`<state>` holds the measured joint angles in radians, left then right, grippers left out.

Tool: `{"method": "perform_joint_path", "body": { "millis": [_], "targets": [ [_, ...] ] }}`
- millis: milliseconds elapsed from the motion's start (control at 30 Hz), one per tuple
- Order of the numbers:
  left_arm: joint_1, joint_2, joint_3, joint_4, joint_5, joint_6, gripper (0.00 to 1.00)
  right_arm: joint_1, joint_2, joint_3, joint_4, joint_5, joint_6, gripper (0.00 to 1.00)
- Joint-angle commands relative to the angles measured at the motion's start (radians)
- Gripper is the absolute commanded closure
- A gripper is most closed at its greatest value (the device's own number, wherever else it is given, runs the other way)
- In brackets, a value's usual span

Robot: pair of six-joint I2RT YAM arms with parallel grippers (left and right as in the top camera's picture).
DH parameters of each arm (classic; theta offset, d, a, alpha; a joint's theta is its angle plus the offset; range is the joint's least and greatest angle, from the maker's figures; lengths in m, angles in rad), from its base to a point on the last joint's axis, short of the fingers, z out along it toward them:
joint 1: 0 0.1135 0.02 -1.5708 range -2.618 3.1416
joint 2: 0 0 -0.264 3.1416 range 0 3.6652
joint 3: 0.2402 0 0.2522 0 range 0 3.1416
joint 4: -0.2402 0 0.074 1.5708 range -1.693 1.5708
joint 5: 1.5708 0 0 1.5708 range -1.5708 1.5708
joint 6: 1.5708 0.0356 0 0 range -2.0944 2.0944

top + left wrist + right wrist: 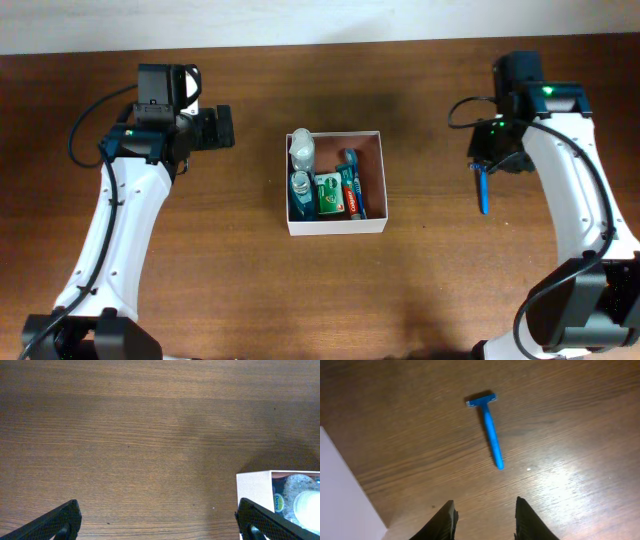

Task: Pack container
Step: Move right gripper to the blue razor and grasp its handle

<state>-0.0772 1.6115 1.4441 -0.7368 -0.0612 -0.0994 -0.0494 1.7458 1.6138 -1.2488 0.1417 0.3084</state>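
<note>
The container (pixel 336 227) is a square white-walled box with a reddish-brown floor at the table's middle. It holds a clear bottle (pixel 302 150), a blue bottle (pixel 300 188), a green box (pixel 329 195), a red toothpaste tube (pixel 349 197) and a blue toothbrush (pixel 357 180). A blue razor (pixel 482 188) lies on the table to its right, and it also shows in the right wrist view (pixel 490 430). My right gripper (pixel 495 160) (pixel 485 517) is open and empty above the table, just short of the razor. My left gripper (pixel 222 128) (pixel 160 522) is open and empty left of the container, whose corner (pixel 252 487) shows in the left wrist view.
The table is dark brown wood (pixel 200 250). A white container wall (pixel 340 490) shows at the left edge of the right wrist view. The table's far edge runs along the top of the overhead view.
</note>
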Motion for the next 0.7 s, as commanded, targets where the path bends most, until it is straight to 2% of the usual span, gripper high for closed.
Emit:
{"method": "perform_joint_path", "body": {
  "millis": [0,67,367,667],
  "targets": [
    [0.0,-0.028,0.016,0.002,-0.007,-0.013,0.01,-0.034,0.005,0.006,0.008,0.016,-0.064,0.62],
    [0.0,-0.028,0.016,0.002,-0.007,-0.013,0.01,-0.048,0.016,0.005,0.014,0.017,-0.07,0.57],
    [0.0,-0.028,0.016,0.002,-0.007,-0.013,0.0,-0.085,0.049,-0.122,0.147,-0.011,-0.193,0.47],
    [0.0,-0.028,0.016,0.002,-0.007,-0.013,0.01,-0.088,0.051,-0.329,0.34,-0.018,-0.253,0.46]
  ]
}}
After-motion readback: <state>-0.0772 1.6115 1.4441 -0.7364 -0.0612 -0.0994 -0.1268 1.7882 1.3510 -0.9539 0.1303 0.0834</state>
